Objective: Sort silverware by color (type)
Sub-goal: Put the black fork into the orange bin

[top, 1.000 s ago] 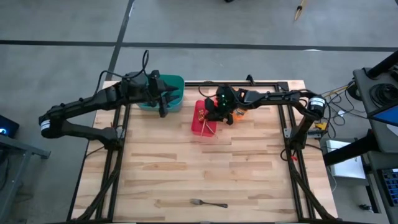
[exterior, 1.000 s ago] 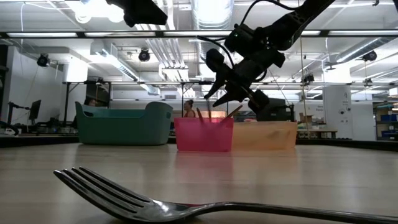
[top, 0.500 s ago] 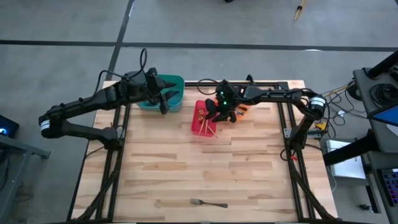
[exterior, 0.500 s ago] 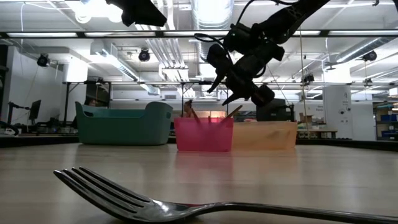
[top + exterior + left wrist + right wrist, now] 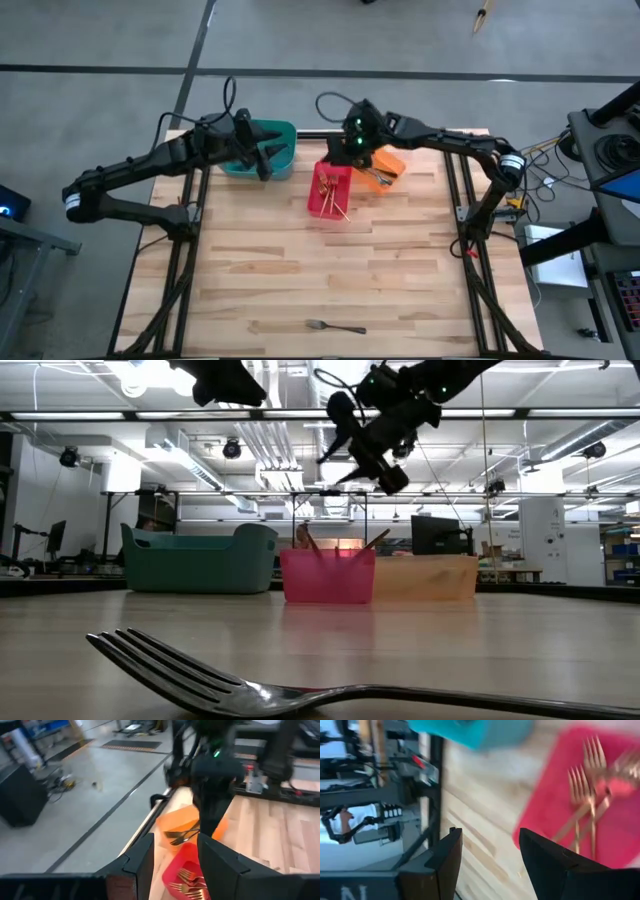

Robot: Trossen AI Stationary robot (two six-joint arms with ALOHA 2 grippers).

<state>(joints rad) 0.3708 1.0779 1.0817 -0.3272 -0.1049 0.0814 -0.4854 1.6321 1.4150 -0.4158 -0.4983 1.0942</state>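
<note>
Gold forks (image 5: 328, 190) lie in the red bin (image 5: 318, 205) at the table's far middle. Dark forks (image 5: 181, 836) lie in the orange bin (image 5: 388, 165) to its right. One silver fork (image 5: 335, 327) lies flat on the table near the front edge, close up in the low view (image 5: 250, 688). My right gripper (image 5: 345, 150) hangs open and empty, high over the red bin's far end; it also shows in its wrist view (image 5: 490, 840). My left gripper (image 5: 263, 160) stands open and empty over the teal bin (image 5: 282, 135).
The three bins stand in a row along the table's far edge. A dark frame rail (image 5: 420, 133) runs behind them. Bare wood (image 5: 330, 260) lies between the bins and the lone silver fork.
My right gripper has risen from just above the red and orange bins and drawn toward the table's far edge, rolling as it went. The forks in the red bin have shifted.
</note>
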